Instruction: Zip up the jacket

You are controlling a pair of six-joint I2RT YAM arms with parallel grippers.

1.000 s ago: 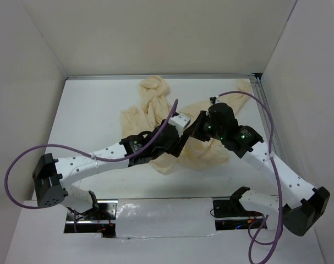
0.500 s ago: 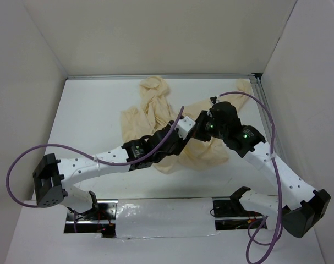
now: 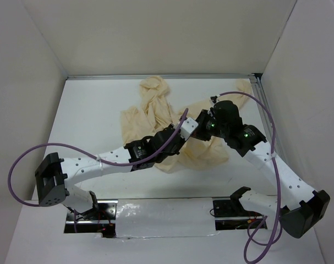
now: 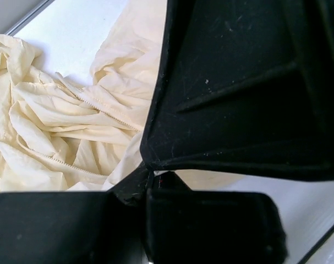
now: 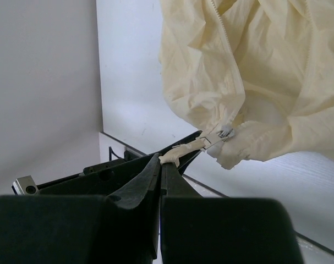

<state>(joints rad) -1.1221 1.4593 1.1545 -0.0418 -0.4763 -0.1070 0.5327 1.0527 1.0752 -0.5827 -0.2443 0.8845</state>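
Observation:
The cream jacket [image 3: 155, 110] lies crumpled at the back middle of the table, and both grippers meet over its right half. My right gripper [image 5: 162, 160] is shut on the cream zipper pull tab [image 5: 183, 153]. The tab leads to the metal slider [image 5: 224, 133] at a raised corner of the jacket [image 5: 266, 71]. My left gripper [image 4: 150, 177] is shut, its tips right under the right gripper's black body [image 4: 249, 82]. I cannot tell whether fabric is caught between them. From above, the left gripper [image 3: 193, 127] touches the right gripper [image 3: 202, 124].
White walls close in the table on three sides. A metal rail [image 3: 258, 88] runs along the back right corner. Purple cables [image 3: 266, 126] loop off both arms. Silver tape [image 3: 167, 217] covers the near edge between the arm bases.
My left arm has reached further right, up against the right gripper, and its jaws have gone from open to shut. The right gripper has kept its hold and barely moved.

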